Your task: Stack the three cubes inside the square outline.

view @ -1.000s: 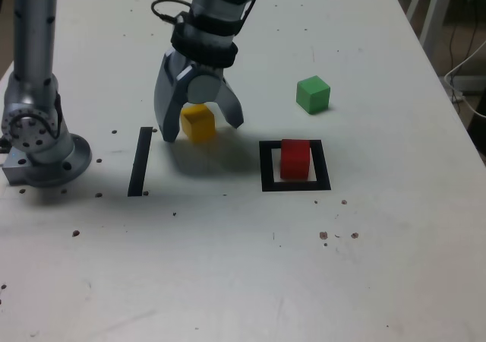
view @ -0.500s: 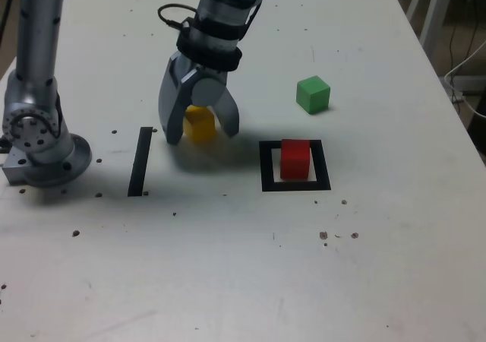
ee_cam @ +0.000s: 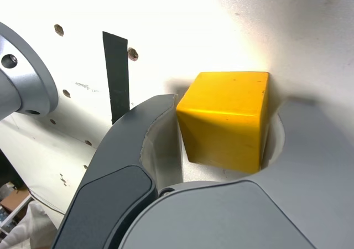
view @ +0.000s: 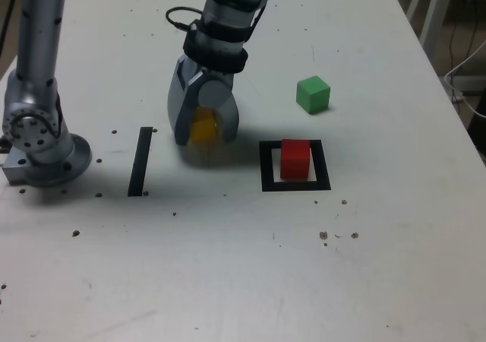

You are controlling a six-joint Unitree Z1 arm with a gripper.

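Note:
My gripper (view: 205, 135) is down on the table with its jaws closed against both sides of the yellow cube (view: 203, 125). The wrist view shows that yellow cube (ee_cam: 227, 122) wedged between the two fingers (ee_cam: 160, 133), resting on the white table. The red cube (view: 295, 158) stands inside the square outline (view: 267, 167), to the exterior view's right of the gripper. The green cube (view: 313, 94) sits alone farther back and to the right.
A straight black strip (view: 140, 161) lies to the exterior view's left of the gripper and also shows as the strip (ee_cam: 116, 72) in the wrist view. The arm's base (view: 38, 140) stands at the left edge. Small dark specks dot the white table (view: 243, 266).
The jaws have closed in from wide open onto the yellow cube, and the gripper has shifted slightly to the exterior view's right. The red and green cubes have not moved.

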